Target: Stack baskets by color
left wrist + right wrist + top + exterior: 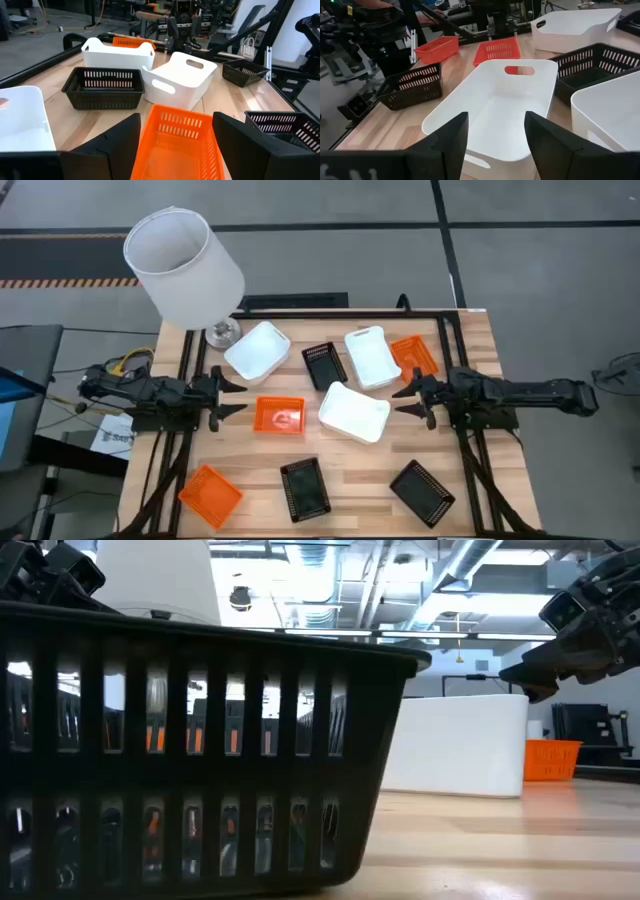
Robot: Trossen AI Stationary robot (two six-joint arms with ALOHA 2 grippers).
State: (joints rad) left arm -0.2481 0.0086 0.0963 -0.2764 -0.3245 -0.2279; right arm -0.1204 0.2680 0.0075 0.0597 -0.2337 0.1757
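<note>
High view: nothing stacked; left gripper (222, 396) gapes empty facing an orange basket (279, 415), right gripper (415, 397) likewise facing a white basket (354, 412); each must advance, then grasp.

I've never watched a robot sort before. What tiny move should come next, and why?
Probably the left gripper should ease forward and close on the orange basket. Its fingers are open with that basket's rim straight ahead, and no baskets are stacked yet.
</note>
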